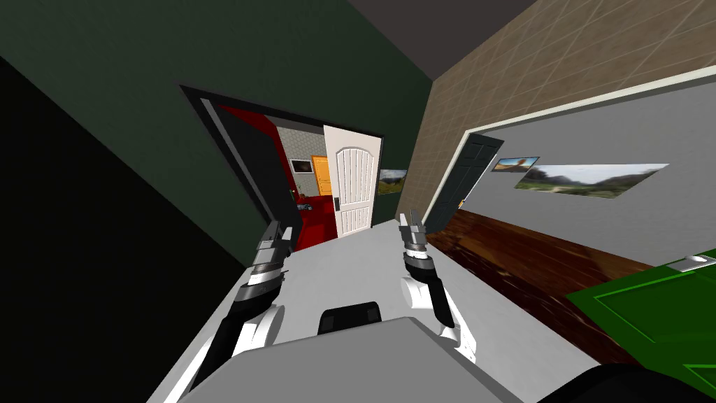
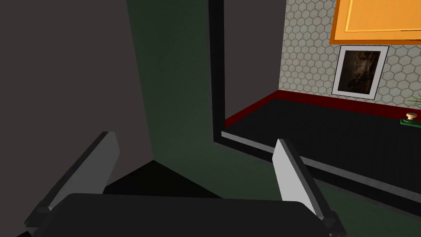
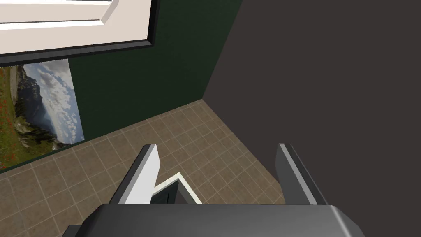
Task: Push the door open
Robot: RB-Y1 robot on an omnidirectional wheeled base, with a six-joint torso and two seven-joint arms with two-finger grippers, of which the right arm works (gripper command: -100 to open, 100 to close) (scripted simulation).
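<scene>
A white panelled door (image 1: 355, 185) with a dark handle stands ajar in a black-framed doorway (image 1: 231, 140) in the dark green wall ahead. It covers the doorway's right part. Through the gap I see a red floor, a hexagon-tiled wall and an orange door (image 1: 321, 175). Both arms are raised in front of me, short of the doorway. My left gripper (image 1: 283, 229) is open and points at the black door frame (image 2: 216, 74), touching nothing. My right gripper (image 1: 411, 218) is open too, aimed past the white door's edge (image 3: 74, 20) at the tan tiled wall.
A dark door (image 1: 465, 182) stands open in the tan tiled wall on the right. A green door (image 1: 650, 315) lies at the lower right over wood flooring. Landscape pictures (image 1: 591, 178) hang on the grey wall. A black area lies on the far left.
</scene>
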